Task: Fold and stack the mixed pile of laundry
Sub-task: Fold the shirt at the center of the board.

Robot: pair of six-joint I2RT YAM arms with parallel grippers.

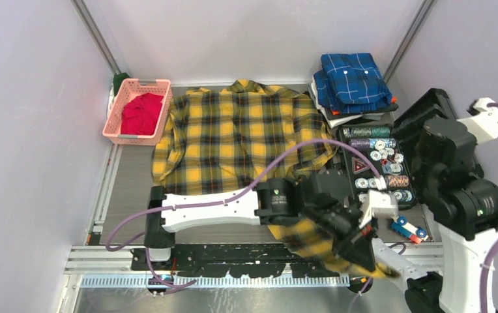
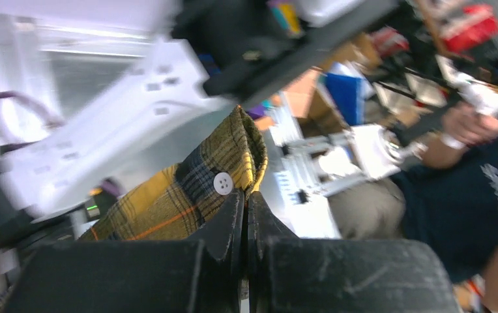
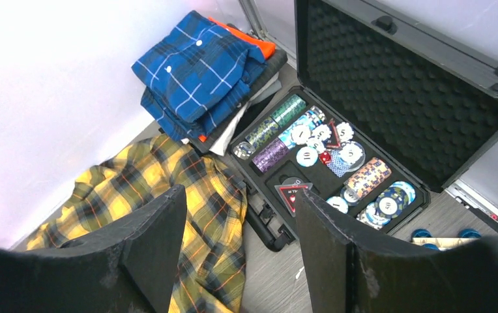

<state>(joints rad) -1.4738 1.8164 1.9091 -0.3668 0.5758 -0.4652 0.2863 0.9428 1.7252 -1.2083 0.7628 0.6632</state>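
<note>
The yellow-and-black plaid shirt (image 1: 233,134) lies spread over the back middle of the table. One part of it is pulled to the near right. My left gripper (image 1: 364,259) is shut on that part of the shirt (image 2: 188,195), next to a white button (image 2: 223,183), and holds it up. The red T-shirt (image 1: 141,114) lies bunched in the pink basket (image 1: 117,107) at the back left. My right gripper (image 3: 238,197) is open and empty, raised at the right (image 1: 437,147) above the shirt's right edge (image 3: 148,176) and the case.
A folded blue plaid shirt (image 1: 352,78) tops a stack of clothes at the back right. An open black case (image 3: 396,78) of poker chips (image 1: 380,160) lies in front of the stack. Small blue-and-red pieces (image 1: 408,228) lie near the case. A person (image 2: 455,189) shows beyond the table.
</note>
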